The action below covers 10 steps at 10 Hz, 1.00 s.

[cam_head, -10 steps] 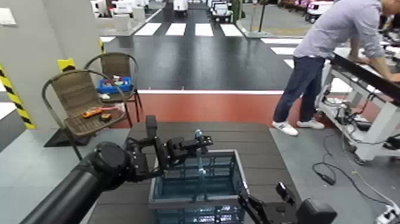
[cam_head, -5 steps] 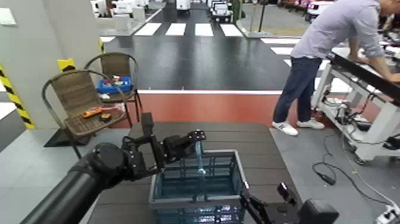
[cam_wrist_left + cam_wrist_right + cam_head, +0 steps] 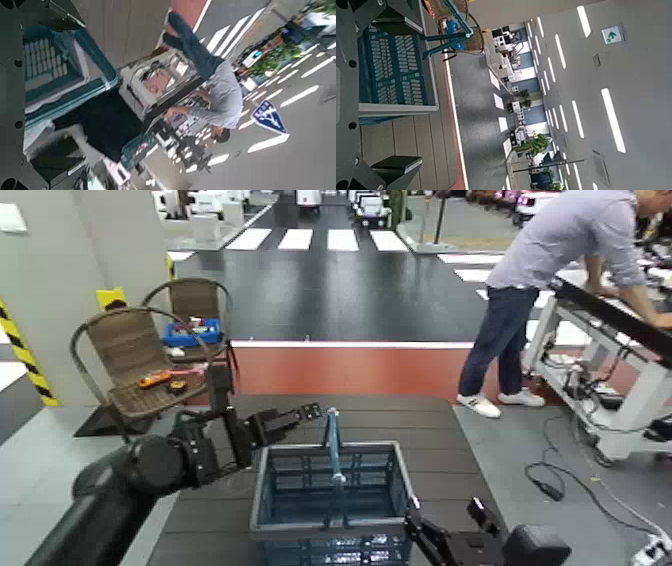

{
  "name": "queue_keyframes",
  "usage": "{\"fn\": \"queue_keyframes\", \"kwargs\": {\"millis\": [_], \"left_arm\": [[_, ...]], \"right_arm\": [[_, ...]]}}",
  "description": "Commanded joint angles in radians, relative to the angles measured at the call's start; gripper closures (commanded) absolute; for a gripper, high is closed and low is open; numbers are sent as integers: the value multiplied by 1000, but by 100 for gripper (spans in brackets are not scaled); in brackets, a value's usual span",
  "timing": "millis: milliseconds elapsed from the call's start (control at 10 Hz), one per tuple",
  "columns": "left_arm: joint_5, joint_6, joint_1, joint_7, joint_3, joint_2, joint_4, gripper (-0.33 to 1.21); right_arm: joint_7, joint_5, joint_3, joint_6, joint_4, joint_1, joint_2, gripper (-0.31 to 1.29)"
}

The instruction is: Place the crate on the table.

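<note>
crate (image 3: 330, 490) on table (image 3: 440, 435), near front edge | left claw (image 3: 296, 416) released, beside handle | right claw (image 3: 440, 530) released

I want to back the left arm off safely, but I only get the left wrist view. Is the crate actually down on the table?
Observer: Yes. In the head view the crate sits level on the table.
Operator: Is my left gripper holding the handle?
Observer: No. The left gripper is open, just left of the upright teal handle, with a gap between them.
Operator: And the right one?
Observer: The right gripper is open and holds nothing, low by the crate's near right corner.
</note>
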Motion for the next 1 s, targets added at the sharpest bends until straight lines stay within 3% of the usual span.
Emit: {"fn": "queue_keyframes", "kwargs": {"millis": [100, 300, 500, 700, 1000], "left_arm": [[-51, -160, 217, 179, 79, 11, -289, 11], [-168, -316, 381, 260, 111, -8, -447, 11], [-326, -463, 528, 294, 143, -60, -535, 11], [-418, -646, 645, 320, 142, -72, -555, 11], [-580, -835, 801, 436, 123, -77, -593, 11]], "right_arm": [[0, 0, -2, 0, -2, 4, 2, 15], [0, 2, -7, 0, -5, 7, 4, 15], [1, 2, -11, -3, -5, 13, 7, 15], [0, 2, -16, -6, -8, 18, 7, 15], [1, 2, -21, -15, -9, 26, 8, 15]]}}
